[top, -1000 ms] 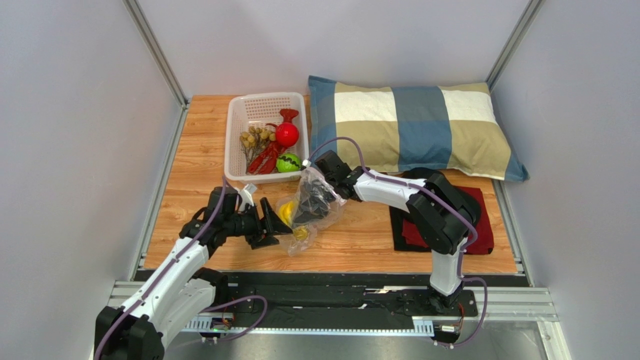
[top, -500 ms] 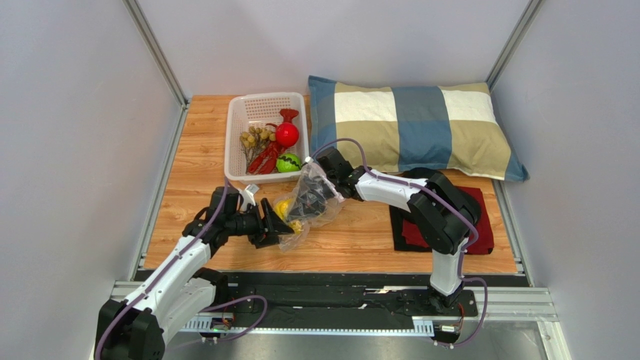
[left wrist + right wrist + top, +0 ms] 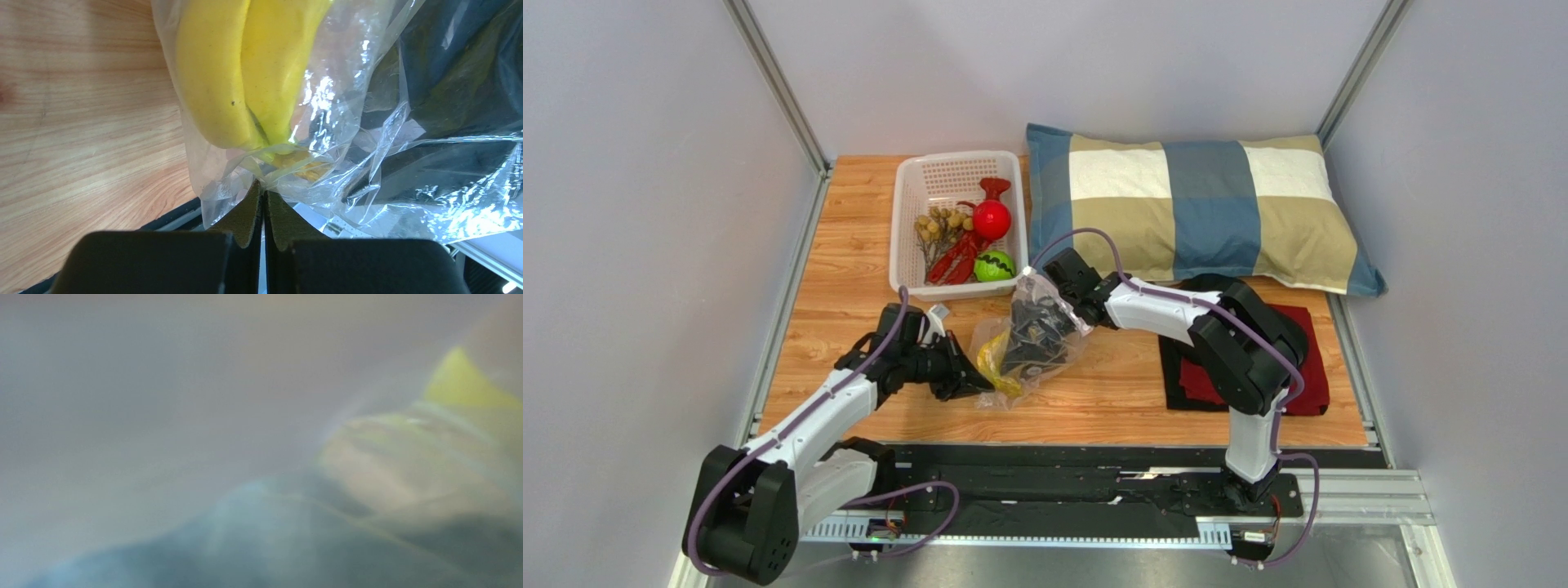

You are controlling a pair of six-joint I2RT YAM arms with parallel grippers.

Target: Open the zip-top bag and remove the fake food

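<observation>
Black fingers of my left gripper (image 3: 264, 199) are clenched tip to tip, and a gathered fold of the zip-top bag (image 3: 368, 147) is nipped between them. Just ahead of those jaws, inside the clear film, sits the yellow banana bunch (image 3: 245, 73), its stem end almost touching the fingertips. Left of the jaws I see the bare wooden table (image 3: 80, 110), which the bag lies on.

From the overhead camera, the bag is crumpled between my two grippers. The left gripper grips its near-left edge and the bananas sit in the part closest to that grip. On the far side of the bag from the left jaws, the right gripper (image 3: 1036, 328) shows as a dark shape through the plastic, apparently pushed into the bag. Its wrist camera gives me only a blur of film with a yellow patch, so I cannot tell whether its jaws are released or grasping anything.

Beyond both jaws stands the white mesh basket (image 3: 913, 184). It holds the rest of the fake food: a green striped ball (image 3: 993, 266) at its near edge, red chilli shapes (image 3: 955, 260), a brownish cluster (image 3: 938, 227) and a red round fruit (image 3: 990, 219). Right of the right jaws a red cloth (image 3: 1308, 368) lies flat on the table. Past it, a checked pillow (image 3: 1198, 202) lies along the back.
</observation>
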